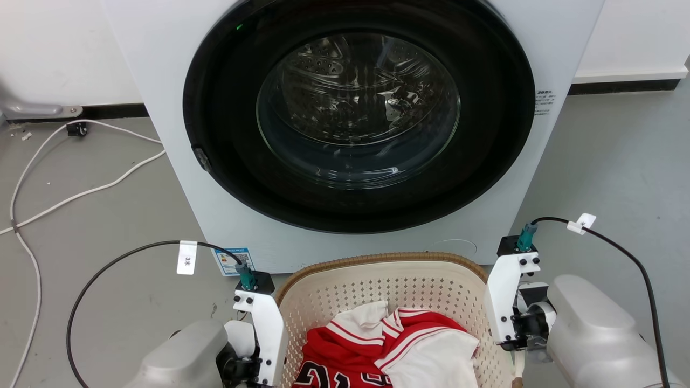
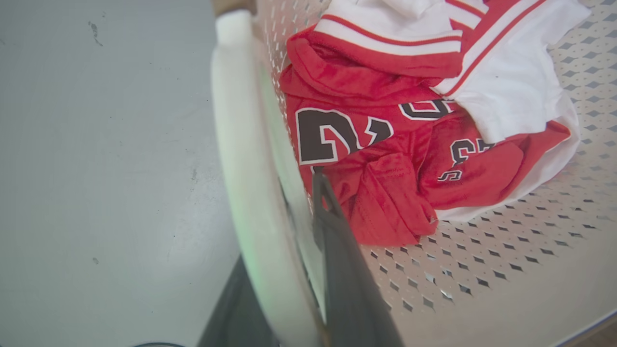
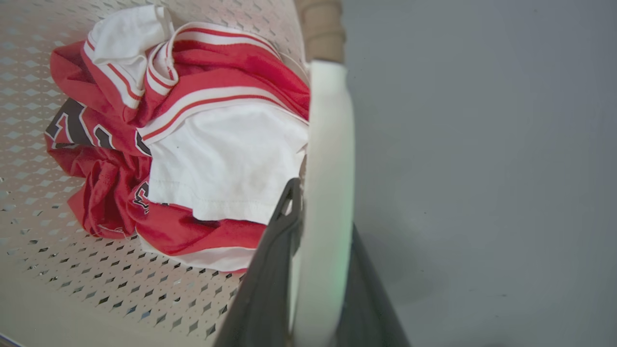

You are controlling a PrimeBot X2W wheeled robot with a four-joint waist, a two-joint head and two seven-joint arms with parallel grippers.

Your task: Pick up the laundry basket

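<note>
Left gripper [image 2: 279, 226] is pinched on the laundry basket [image 1: 377, 260]. Its white side handle [image 2: 236, 120] sits between the two dark fingers [image 2: 347, 279], one inside the basket wall and the other outside over the floor [image 2: 96, 144]. Right gripper [image 3: 323, 212] pinches the opposite white handle [image 3: 328, 144] the same way, with one finger inside beside the clothes and one outside.

The basket is cream with small holes and a brown woven-look rim. It sits low and central in the head view, between the two arms and directly in front of the washing machine [image 1: 215, 215], below its round door [image 1: 356, 108]. Whether its bottom touches the floor cannot be told.

Inside it lies a crumpled red jersey [image 1: 345, 350] with white stripes and dark numbers. A white garment [image 1: 436, 355] is draped over the jersey on the robot's right side.

The machine's door is shut, and the metal drum shows through the glass. A black cable [image 1: 108, 264] loops from the left wrist, and another [image 1: 636, 264] from the right wrist. A white cord [image 1: 81, 191] trails across the grey floor to the left of the machine.
</note>
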